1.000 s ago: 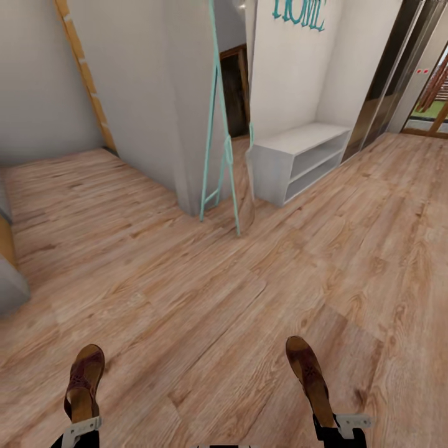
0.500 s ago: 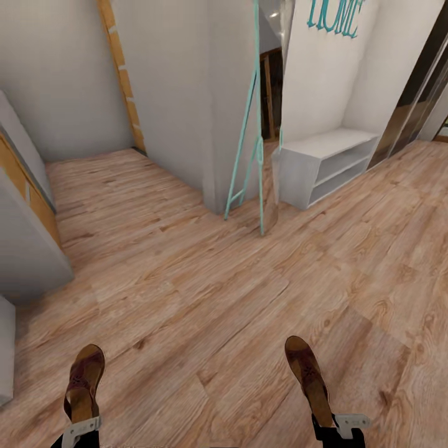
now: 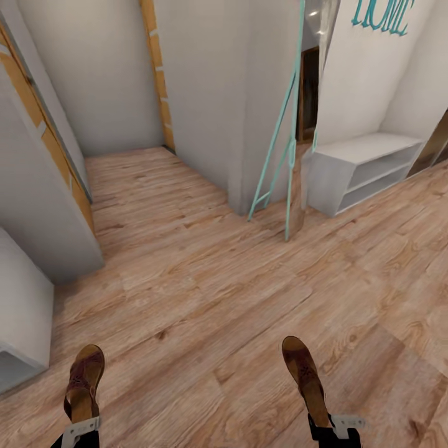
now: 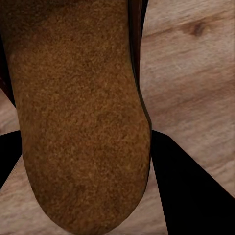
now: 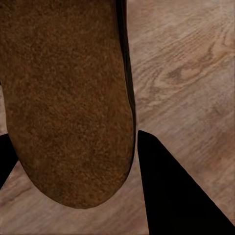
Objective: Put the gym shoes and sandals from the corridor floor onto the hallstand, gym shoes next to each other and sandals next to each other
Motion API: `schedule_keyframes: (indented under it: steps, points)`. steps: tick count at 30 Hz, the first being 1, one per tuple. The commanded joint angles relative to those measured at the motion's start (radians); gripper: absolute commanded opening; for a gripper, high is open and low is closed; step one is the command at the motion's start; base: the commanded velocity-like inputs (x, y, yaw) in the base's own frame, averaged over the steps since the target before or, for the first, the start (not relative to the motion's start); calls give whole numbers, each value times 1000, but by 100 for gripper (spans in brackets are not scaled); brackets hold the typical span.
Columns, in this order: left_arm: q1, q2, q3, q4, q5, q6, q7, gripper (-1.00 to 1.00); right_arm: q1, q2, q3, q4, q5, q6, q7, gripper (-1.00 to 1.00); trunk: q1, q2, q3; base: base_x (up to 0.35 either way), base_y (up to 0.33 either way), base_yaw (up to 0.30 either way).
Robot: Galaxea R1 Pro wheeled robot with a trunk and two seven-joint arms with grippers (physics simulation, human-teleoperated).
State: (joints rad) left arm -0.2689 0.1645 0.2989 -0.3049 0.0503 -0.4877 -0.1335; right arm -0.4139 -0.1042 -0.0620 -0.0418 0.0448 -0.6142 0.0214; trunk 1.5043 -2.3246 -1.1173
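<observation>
Two brown sandals are held out low over the corridor floor [image 3: 205, 292], toes pointing away from me. My left gripper [image 3: 81, 430] is shut on the heel of the left sandal [image 3: 84, 379]. My right gripper [image 3: 334, 427] is shut on the heel of the right sandal [image 3: 303, 376]. In the left wrist view the sandal's brown sole [image 4: 78, 107] lies between dark fingers [image 4: 196, 196]. The right wrist view shows the other sole [image 5: 63, 98] between its fingers [image 5: 181, 196]. The gym shoes are out of view. I cannot pick out the hallstand.
A whitish open-shelf unit [image 3: 361, 168] stands at the right under teal HOME letters [image 3: 381, 14]. A teal-framed standing mirror [image 3: 289, 137] leans by a grey wall corner [image 3: 249, 112]. A grey wall with orange-wood trim lines the left side, with a low grey unit [image 3: 18, 330] at the lower left.
The camera has swung left: the shelf unit, mirror and wall corner slid right in the picture, and a grey wall came in at the left. Both sandals stay held in the same place.
</observation>
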Motion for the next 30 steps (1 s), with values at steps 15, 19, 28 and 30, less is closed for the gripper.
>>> schedule_keyframes:
  steps: [15, 19, 28, 30]
  points:
    - [-1, -2, 6, 1, 3, -2, -9, -100, 0, 0, -7, 0, 1, -2, 3, -100, 0, 0, 4, 0, 0, 278]
    - [-1, -2, 6, 1, 3, -2, -9, -100, 0, 0, -7, 0, 1, -2, 3, -100, 0, 0, 8, 0, 0, 261]
    - [-1, -2, 6, 2, 3, -2, -9, -100, 0, 0, -7, 0, 1, -2, 3, -100, 0, 0, 16, 0, 0, 245]
    - [-1, -2, 6, 2, 2, -2, -9, -100, 0, 0, -7, 0, 1, -2, 3, -100, 0, 0, 18, 0, 0, 237]
